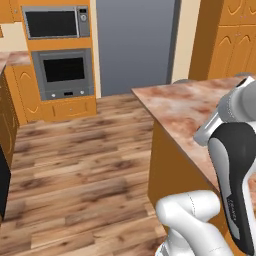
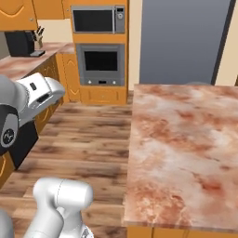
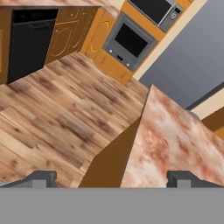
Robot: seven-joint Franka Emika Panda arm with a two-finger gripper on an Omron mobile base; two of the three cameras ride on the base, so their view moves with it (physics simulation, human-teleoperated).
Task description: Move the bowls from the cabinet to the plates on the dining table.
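Observation:
The dining table (image 2: 186,139) is a wide island with a reddish-pink marbled top, standing just right of my arm. Its far left corner (image 3: 175,144) shows in the hand view, and its bare top (image 1: 190,107) carries nothing where it shows. My gripper (image 3: 113,179) hangs above the table's edge and the wood floor, open wide, with nothing between its fingertips (image 3: 41,178). A corner of the orange cabinet (image 2: 16,14), with an arched door panel, shows high on the left wall, door shut. The bowls and the plates are out of view.
A wall oven (image 1: 64,74) with a microwave (image 1: 55,22) above it stands across the wood floor (image 1: 75,170). A grey fridge (image 1: 135,45) is beside them. A side counter with a coffee machine (image 2: 18,42) and a black dishwasher (image 3: 28,43) runs on the left.

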